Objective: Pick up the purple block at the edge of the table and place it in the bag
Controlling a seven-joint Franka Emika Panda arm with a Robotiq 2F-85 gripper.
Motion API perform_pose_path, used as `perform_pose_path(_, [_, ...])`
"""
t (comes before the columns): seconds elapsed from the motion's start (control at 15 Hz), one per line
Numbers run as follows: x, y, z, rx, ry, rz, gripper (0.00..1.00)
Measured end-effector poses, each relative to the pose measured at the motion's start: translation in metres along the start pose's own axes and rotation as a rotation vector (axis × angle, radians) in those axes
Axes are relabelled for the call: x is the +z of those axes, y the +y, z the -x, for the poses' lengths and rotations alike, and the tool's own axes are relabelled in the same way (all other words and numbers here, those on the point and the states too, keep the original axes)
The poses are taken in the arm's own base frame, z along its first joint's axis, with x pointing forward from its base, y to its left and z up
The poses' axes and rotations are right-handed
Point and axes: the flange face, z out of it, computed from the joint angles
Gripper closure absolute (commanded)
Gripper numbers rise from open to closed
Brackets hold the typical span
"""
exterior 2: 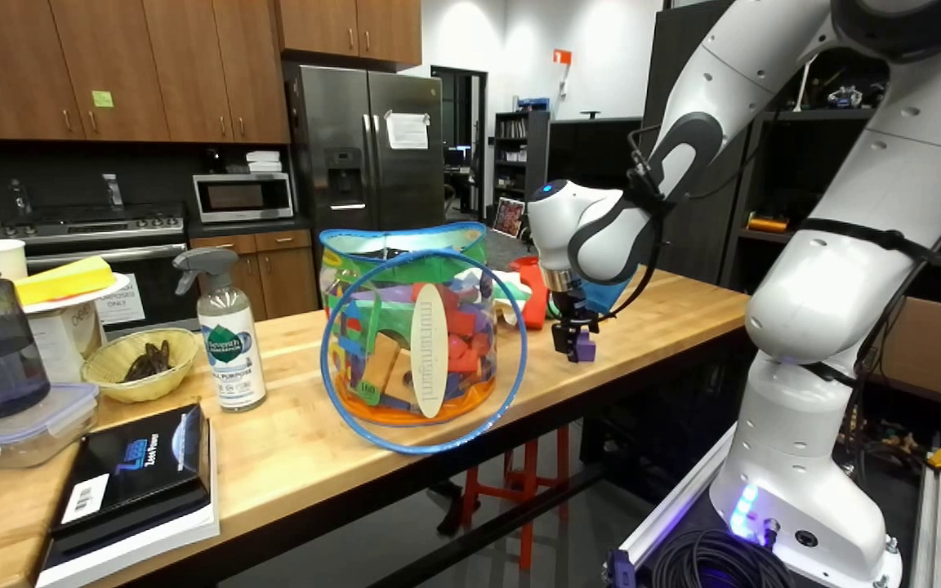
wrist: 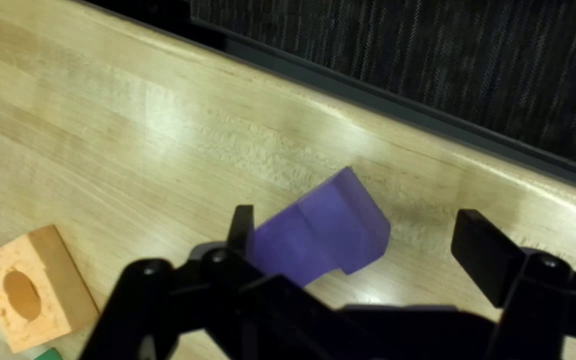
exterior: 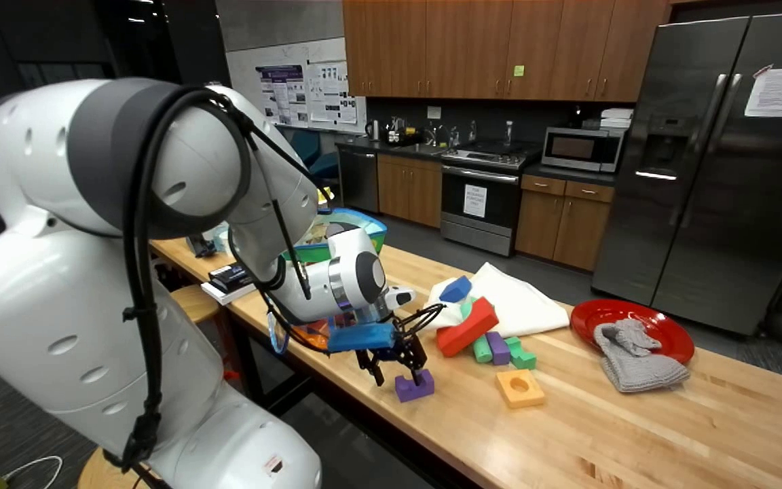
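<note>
The purple block (exterior: 415, 387) lies on the light-wood table (exterior: 601, 428) near its long edge. It also shows in an exterior view (exterior 2: 586, 346) and in the wrist view (wrist: 318, 225). My gripper (exterior: 398, 382) is open, pointing down at the block. In the wrist view, the gripper (wrist: 360, 222) has the block between its fingers, close to the left finger, with a gap to the right finger. Contact cannot be told. The see-through bag (exterior 2: 430, 367) stands open on the table, full of coloured blocks. In an exterior view, my arm partly hides the bag (exterior: 376, 232).
An orange block with a hole (exterior: 520, 388), a red block (exterior: 467, 327), another purple block (exterior: 497, 348) and green pieces (exterior: 521, 354) lie near the gripper. A white cloth (exterior: 527, 299) and red bowl (exterior: 666, 326) are farther along. A spray bottle (exterior 2: 229, 343) stands beside the bag.
</note>
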Motion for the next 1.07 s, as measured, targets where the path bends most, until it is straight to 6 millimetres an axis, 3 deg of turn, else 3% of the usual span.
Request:
perform_pose_path(0.07, [0.0017, -0.0011, -0.0005, -0.002, -0.001, -0.003, 0.25])
perform_pose_path(0.27, [0.0062, -0.0035, -0.0012, -0.008, -0.007, -0.008, 0.35])
perform_pose_path(0.6, [0.0086, -0.0041, -0.0020, -0.011, -0.015, -0.008, 0.76])
perform_pose_path(0.73, [0.0064, -0.0015, -0.0040, -0.005, -0.012, -0.007, 0.84])
perform_pose_path(1.07, [0.0053, 0.0021, -0.0052, -0.006, -0.009, -0.011, 0.91])
